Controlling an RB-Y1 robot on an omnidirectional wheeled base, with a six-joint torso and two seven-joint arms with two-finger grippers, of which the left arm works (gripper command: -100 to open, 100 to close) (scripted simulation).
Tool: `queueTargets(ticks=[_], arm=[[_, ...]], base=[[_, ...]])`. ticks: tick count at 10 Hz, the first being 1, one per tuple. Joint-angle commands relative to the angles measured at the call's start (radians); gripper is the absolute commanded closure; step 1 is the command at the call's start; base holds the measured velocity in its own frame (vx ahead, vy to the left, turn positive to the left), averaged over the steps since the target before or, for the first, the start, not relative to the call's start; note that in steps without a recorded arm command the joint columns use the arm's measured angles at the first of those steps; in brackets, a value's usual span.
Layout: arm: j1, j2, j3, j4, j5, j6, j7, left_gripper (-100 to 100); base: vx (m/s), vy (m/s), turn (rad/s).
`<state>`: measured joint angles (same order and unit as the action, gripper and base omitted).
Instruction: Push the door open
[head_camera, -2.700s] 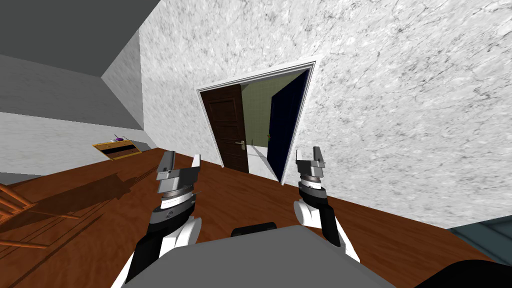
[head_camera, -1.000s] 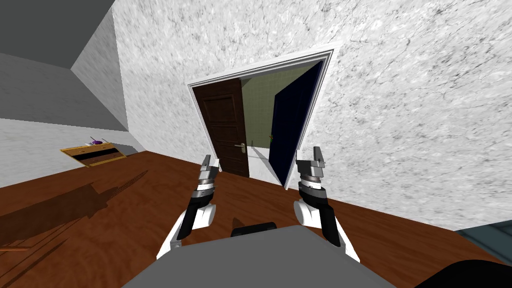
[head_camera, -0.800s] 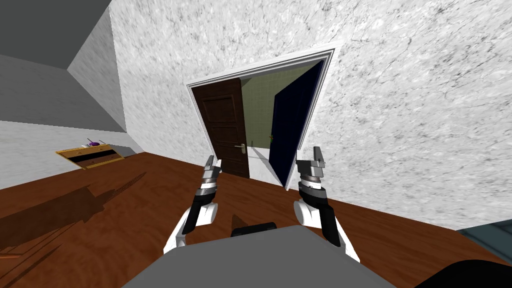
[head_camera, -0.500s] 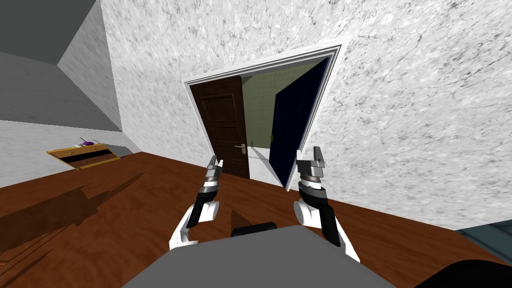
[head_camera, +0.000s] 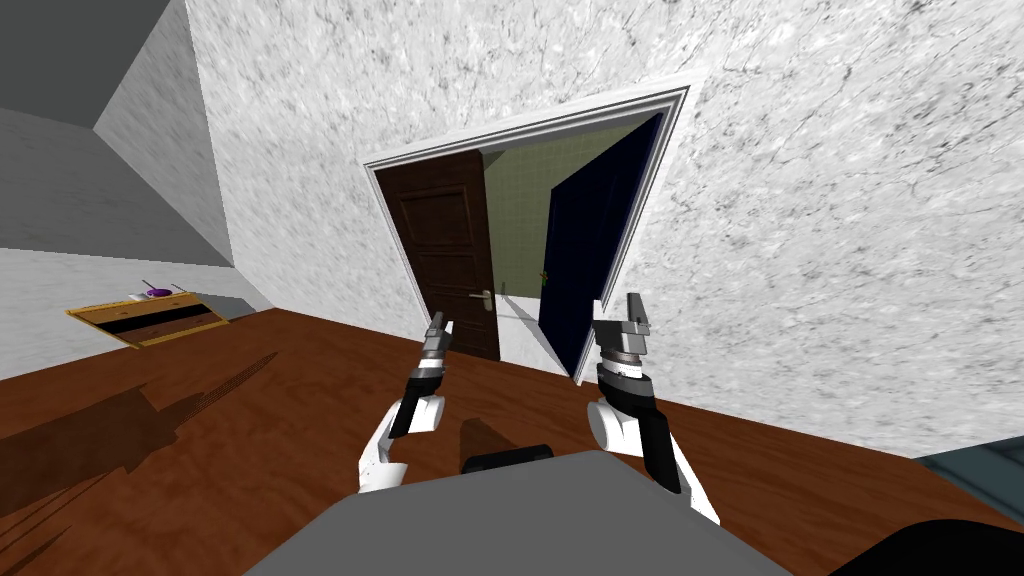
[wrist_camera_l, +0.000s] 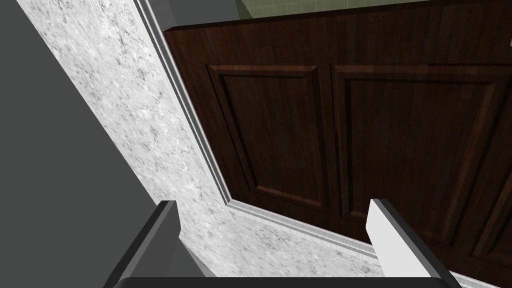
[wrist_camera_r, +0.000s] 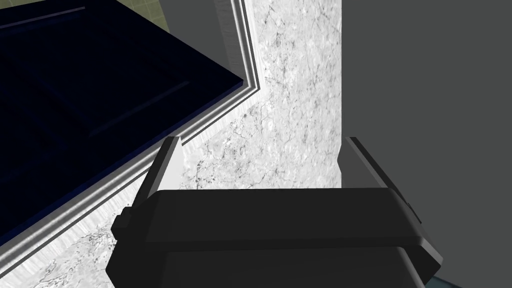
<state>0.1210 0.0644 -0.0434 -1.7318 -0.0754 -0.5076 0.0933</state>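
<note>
Since 2.7 s ago the left arm has swung inward from wide on the left, and its left claw (head_camera: 437, 325) now stands edge-on just in front of the lower part of the brown door leaf (head_camera: 450, 250), below the lever handle (head_camera: 484, 295). The head camera has also shifted, so the doorway sits larger and the wooden drawer unit (head_camera: 145, 318) lies further left. The right claw (head_camera: 620, 310) has kept its place by the lower corner of the white door frame (head_camera: 530, 125).

The brown door leaf stands tall, long axis upright, in the left half of the frame, its panelled face turned flat toward the robot and its handle on the edge nearest the gap. The dark blue door leaf (head_camera: 585, 250), hinged on the right, is swung away into the green-walled room (head_camera: 515, 220) beyond.

From the left wrist, the left claw (wrist_camera_l: 272, 207) is spread wide with nothing between its fingers, aimed at the brown door leaf (wrist_camera_l: 400, 125) and apart from it. The right claw (wrist_camera_r: 260, 142) is likewise spread and empty, facing the speckled wall (wrist_camera_r: 295, 90) beside the dark blue door leaf (wrist_camera_r: 75, 90).
</note>
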Motion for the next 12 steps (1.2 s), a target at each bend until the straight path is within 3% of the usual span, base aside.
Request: queueTargets(ticks=[1,4,5,9,10,12], arm=[[-0.017,0.003,0.002,0.037,0.001,-0.001,0.002,-100],[-0.061,0.005,0.002,0.112,0.001,0.003,0.005,-100],[-0.061,0.005,0.002,0.114,0.001,0.003,0.005,-100],[-0.15,0.007,0.002,0.253,0.001,0.01,0.01,-100],[-0.15,0.007,0.002,0.269,0.001,0.01,0.01,-100],[-0.195,0.007,0.002,0.346,0.001,0.013,0.013,-100]], base=[[0.051,0.049,-0.014],[0.04,0.039,-0.019],[0.04,0.035,-0.017],[0.079,0.064,-0.037],[0.061,0.054,-0.015],[0.064,0.049,-0.031]])
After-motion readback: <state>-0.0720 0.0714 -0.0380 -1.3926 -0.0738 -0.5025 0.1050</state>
